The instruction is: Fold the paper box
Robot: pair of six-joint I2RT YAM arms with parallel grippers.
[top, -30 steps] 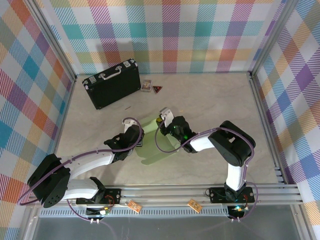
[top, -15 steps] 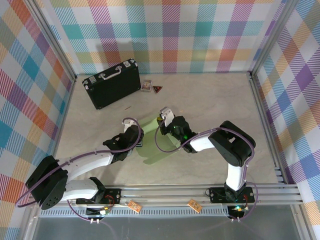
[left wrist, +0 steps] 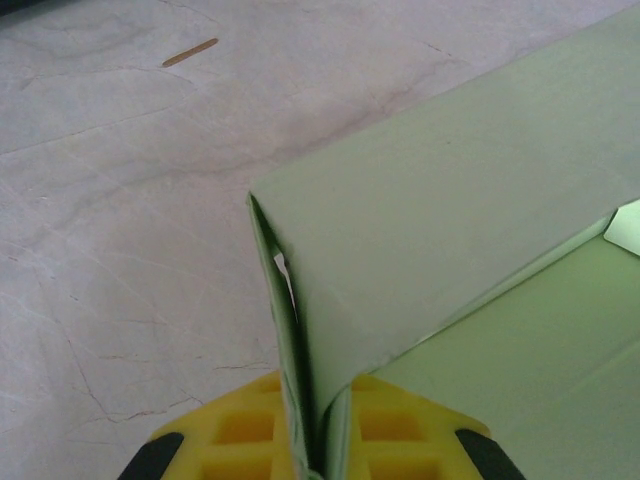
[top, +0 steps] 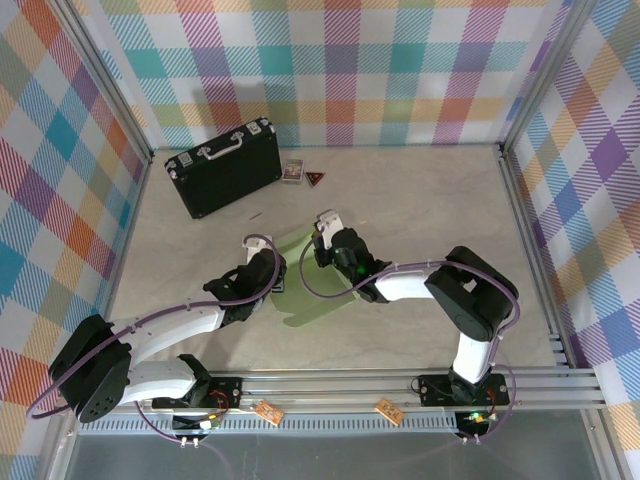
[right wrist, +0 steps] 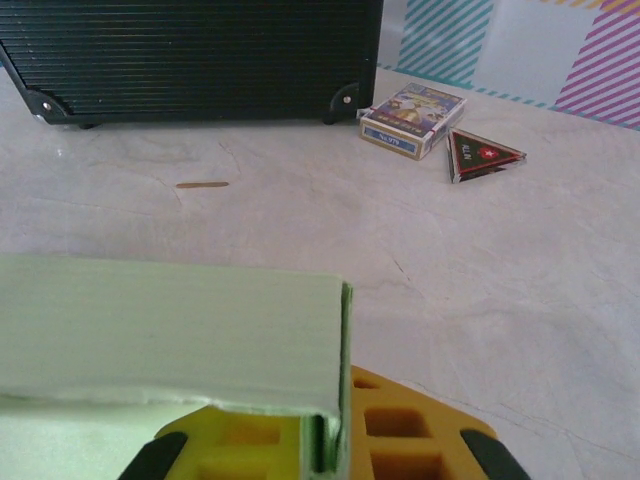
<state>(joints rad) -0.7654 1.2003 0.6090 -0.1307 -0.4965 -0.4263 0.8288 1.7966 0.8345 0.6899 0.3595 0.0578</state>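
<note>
Near the middle of the table (top: 430, 200), the paper box (top: 312, 295) lies half-formed between the arms, with the left gripper (left wrist: 315, 445) clamped tight on its left wall and the right gripper (right wrist: 328, 448) clamped on its far wall, apparently so both raised walls stand upright for folding.

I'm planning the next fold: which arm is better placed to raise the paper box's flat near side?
Probably left. The left gripper pinches the paper box at its left wall, next to that flat part; the right gripper clamps its far wall, farther away.
</note>
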